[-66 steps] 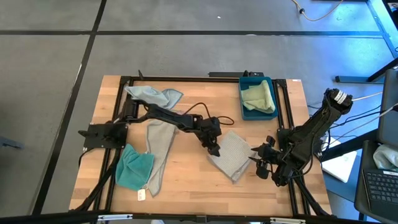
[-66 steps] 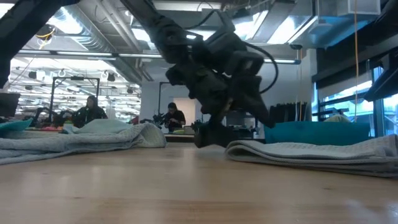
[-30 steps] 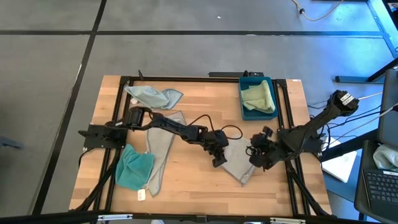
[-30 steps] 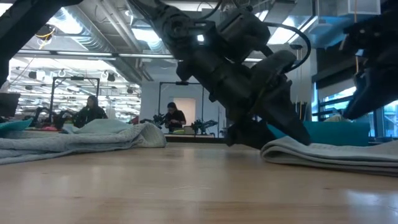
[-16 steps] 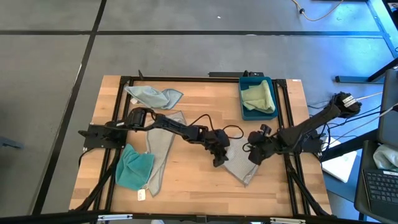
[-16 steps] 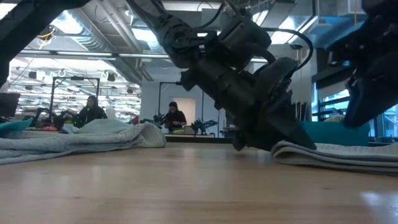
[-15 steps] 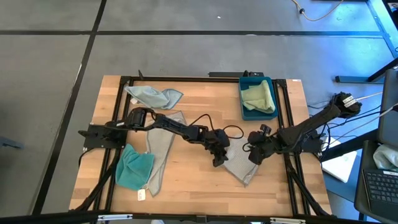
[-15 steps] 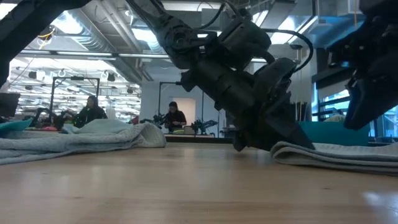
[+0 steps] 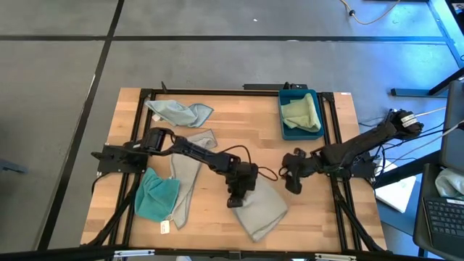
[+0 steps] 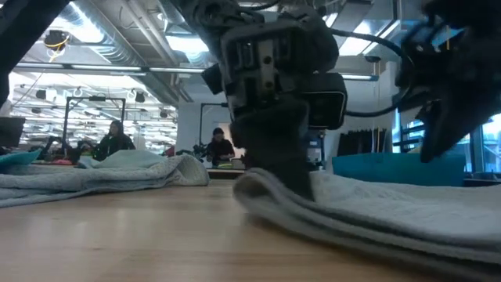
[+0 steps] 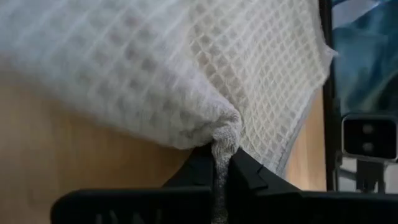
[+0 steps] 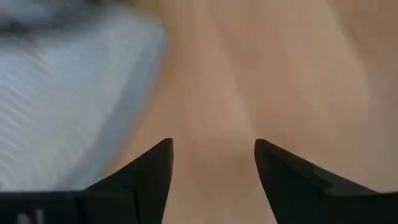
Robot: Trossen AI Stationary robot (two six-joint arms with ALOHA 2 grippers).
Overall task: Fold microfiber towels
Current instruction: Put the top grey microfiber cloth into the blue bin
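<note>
A folded light grey waffle towel (image 9: pixel 262 212) lies flat on the wooden table, right of centre and toward the near edge. My left gripper (image 9: pixel 235 199) is at its left corner and is shut on it; the left wrist view shows the towel (image 11: pixel 155 68) spreading away from the fingers. My right gripper (image 9: pixel 292 181) hovers open to the right of the towel and beyond it, over bare wood, with nothing between its fingers (image 12: pixel 155 171). My left gripper pinches a bunched corner of the grey towel (image 11: pixel 224 134) between its two fingers. The fingers slant down at it from the table's left. That corner (image 10: pixel 262 184) is raised a little, while the rest of the towel lies on the table.
A blue tray (image 9: pixel 284 130) at the far right holds a pale green towel (image 9: pixel 303 112). A pale blue towel (image 9: pixel 177 111) lies at the far left, a long grey one (image 9: pixel 187 177) left of centre, and a teal one (image 9: pixel 156 196) at the near left. Black frame rails edge the table.
My left gripper has taken hold of the grey towel's corner and gone toward the table's near-left, tipping as it went. The whole towel has slid along the table with it toward the near edge and turned somewhat. My right gripper has shifted slightly to the left.
</note>
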